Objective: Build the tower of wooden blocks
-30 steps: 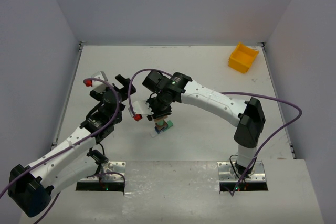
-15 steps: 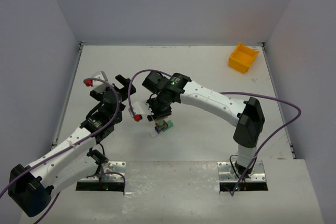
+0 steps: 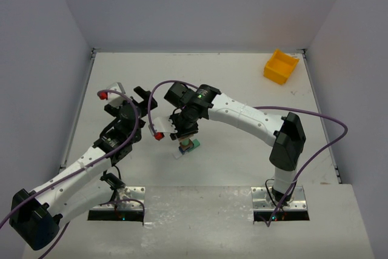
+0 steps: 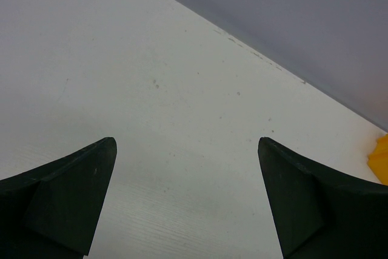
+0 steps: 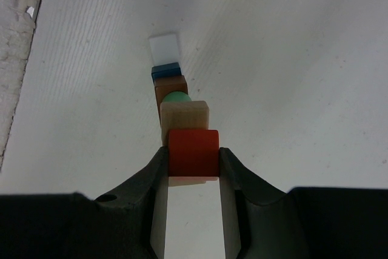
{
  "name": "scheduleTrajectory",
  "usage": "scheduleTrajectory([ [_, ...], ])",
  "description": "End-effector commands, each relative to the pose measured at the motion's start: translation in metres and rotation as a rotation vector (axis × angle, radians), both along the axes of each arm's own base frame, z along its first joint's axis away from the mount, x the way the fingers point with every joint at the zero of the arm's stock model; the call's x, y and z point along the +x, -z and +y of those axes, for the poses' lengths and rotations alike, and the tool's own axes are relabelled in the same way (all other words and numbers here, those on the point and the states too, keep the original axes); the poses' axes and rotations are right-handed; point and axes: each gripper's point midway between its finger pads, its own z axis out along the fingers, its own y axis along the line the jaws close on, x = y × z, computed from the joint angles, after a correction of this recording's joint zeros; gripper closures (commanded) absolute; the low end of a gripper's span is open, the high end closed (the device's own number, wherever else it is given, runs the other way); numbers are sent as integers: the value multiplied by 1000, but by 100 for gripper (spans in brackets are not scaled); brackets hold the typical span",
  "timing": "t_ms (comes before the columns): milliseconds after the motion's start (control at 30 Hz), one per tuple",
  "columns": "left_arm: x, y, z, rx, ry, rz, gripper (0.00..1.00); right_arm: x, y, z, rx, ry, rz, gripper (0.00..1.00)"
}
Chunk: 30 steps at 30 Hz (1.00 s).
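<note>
**Tower** (image 3: pixel 187 145): You have it standing on the bench (image 3: pixel 242 77), a little left of centre and toward the near edge, between the two arms. From the right wrist you look down its length:
- white block (image 5: pixel 165 47) at the base, on the bench
- blue block (image 5: pixel 165 71)
- brown block (image 5: pixel 172 84)
- green block (image 5: pixel 177 96)
- cream block (image 5: pixel 184 113)

**Red block** (image 5: pixel 193 152): It sits at the top end of the stack, lined up just over the cream block. You cannot tell whether it rests on the cream block.

**Right jaws**: They are clamped on the red block, one finger against each side face. Your right arm (image 3: pixel 242 113) reaches in from the right, and its wrist is directly above the tower.

**Left jaws**: They stand wide apart, and only bench surface shows between them. Your left arm (image 3: pixel 79 171) lies to the left of the tower and does not touch it. Its jaws point toward the far side.

**Bin** (image 3: pixel 280 66): It is yellow and sits at the far right corner of the bench, well apart from the tower. A sliver of it shows at the right edge of the left wrist view.
</note>
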Motion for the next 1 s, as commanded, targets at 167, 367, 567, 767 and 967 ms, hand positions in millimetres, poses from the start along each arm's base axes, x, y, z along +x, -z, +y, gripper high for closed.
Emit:
scheduleTrajectory([
  [167, 6, -24, -4, -34, 6, -54, 0, 2, -5, 2, 25, 10, -2, 72],
  [367, 6, -24, -5, -32, 8, -53, 0, -1, -7, 0, 30, 5, 9, 71],
  [567, 7, -24, -6, -31, 12, -50, 0, -2, -6, 1, 31, 1, 13, 71],
  [767, 8, -24, -6, -29, 10, -51, 0, -2, -6, 2, 35, -3, 19, 70],
  [967, 9, -23, -6, -25, 10, -47, 0, -3, -6, 3, 31, -10, 23, 70],
])
